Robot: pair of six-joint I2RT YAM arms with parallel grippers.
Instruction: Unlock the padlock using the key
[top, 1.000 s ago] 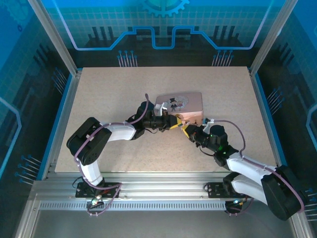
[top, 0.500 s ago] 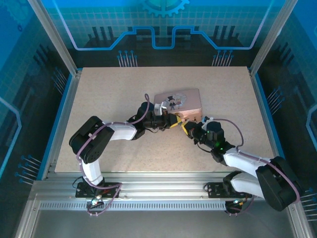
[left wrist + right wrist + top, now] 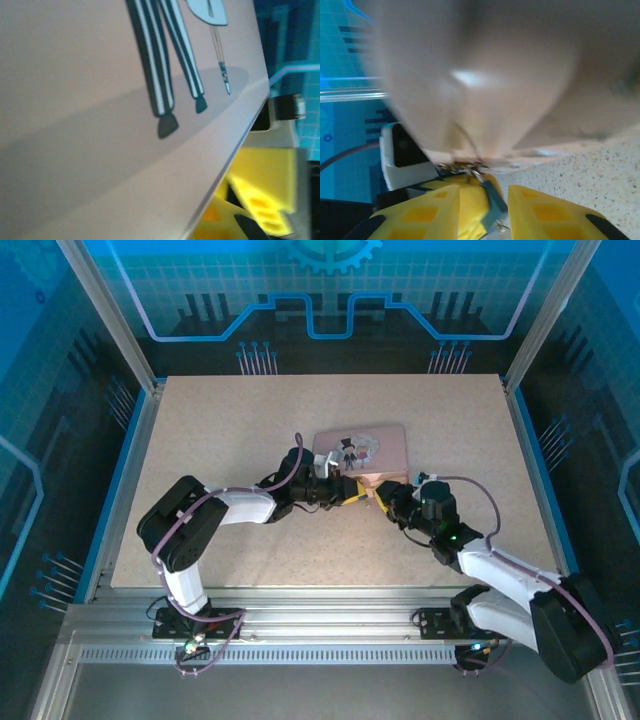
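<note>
Your padlock [image 3: 465, 165] is the small blurred metal bit at the lower edge of the pink box [image 3: 520, 75], and the key [image 3: 492, 197] slants down from it. The right gripper [image 3: 484, 200] has its fingers [image 3: 420, 212] parted on either side of the key. The left gripper [image 3: 342, 492] sits at the box's near edge above the worktop [image 3: 200, 440]. Its fingers are nearly closed.

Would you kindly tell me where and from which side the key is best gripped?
Probably its rear end, nearest the right gripper, approached from the near side along its length. The key is a thin sliver lying between the fingers, its tip pointing at the box edge, so pads on its flat faces would leave the tip free.
</note>
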